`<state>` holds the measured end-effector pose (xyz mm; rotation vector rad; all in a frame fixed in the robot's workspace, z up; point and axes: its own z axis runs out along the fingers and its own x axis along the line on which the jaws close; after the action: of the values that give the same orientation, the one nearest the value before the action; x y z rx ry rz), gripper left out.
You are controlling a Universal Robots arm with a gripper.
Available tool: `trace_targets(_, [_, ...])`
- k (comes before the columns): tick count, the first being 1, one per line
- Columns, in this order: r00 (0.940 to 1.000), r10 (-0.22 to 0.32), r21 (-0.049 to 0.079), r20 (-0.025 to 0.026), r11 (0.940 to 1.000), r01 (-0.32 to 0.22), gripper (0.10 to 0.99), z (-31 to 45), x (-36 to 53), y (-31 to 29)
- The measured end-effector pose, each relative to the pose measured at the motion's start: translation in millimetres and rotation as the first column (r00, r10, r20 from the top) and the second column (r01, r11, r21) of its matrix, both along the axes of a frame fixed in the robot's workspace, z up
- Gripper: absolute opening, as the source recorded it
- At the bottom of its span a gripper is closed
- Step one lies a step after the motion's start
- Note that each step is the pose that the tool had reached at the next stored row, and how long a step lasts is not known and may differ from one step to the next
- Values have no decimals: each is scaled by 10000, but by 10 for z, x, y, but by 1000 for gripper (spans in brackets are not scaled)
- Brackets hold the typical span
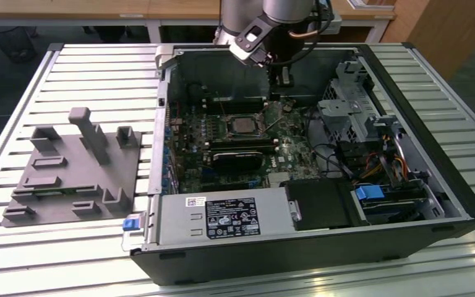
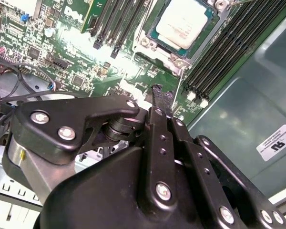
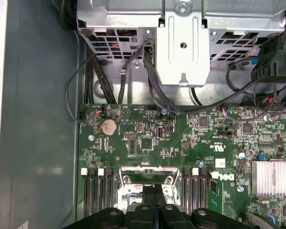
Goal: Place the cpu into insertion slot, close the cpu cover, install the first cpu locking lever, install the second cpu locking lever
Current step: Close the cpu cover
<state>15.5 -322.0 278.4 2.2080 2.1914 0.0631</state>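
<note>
Silver-grey on top, small, flat and square, the cpu [image 1: 242, 125] sat in the insertion slot [image 1: 226, 119], that little square socket with a thin silvery rim on the green board, deep inside the open black computer case [image 1: 303, 263]. That was the exterior view, and there the arm's black gripper [image 1: 284, 83] hung low in the case, near the socket and to the exterior view's right of it. A larger black circuit card stood past the memory slots on the camera's side of the socket. Well apart, on the exterior view's left, a grey moulded fixture [image 1: 72, 167] stood on the slatted metal table [image 1: 97, 68].

Over to the second wrist view: fingertips [image 2: 161, 99] pressed together, nothing between them, poised near a corner of the socket. The cpu cover [image 2: 178, 61], a thin silvery frame, looked to be down around the chip. So placing was done, and by my reading the locking levers were the step in hand, though I couldn't pick the levers out. That work called for a fine, steady push from a narrow tip. Long black memory slots [image 2: 224, 47] ran tight alongside the socket, leaving little room to stray.

First wrist view: the closed fingers [image 3: 148, 193] sat over the socket frame. A silver drive cage [image 3: 181, 43] and a bundle of black cables [image 3: 152, 90] lay beyond the board, clear of the tip.
</note>
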Motion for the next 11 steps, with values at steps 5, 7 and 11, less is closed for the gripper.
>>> trace_targets(5, [10000,-1,-1,0,10000,1,106,0,44,0])
trace_targets(7, [10000,-1,0,-1,10000,1,106,0,60,0])
trace_targets(11, [10000,-1,-1,-1,10000,1,106,0,110,0])
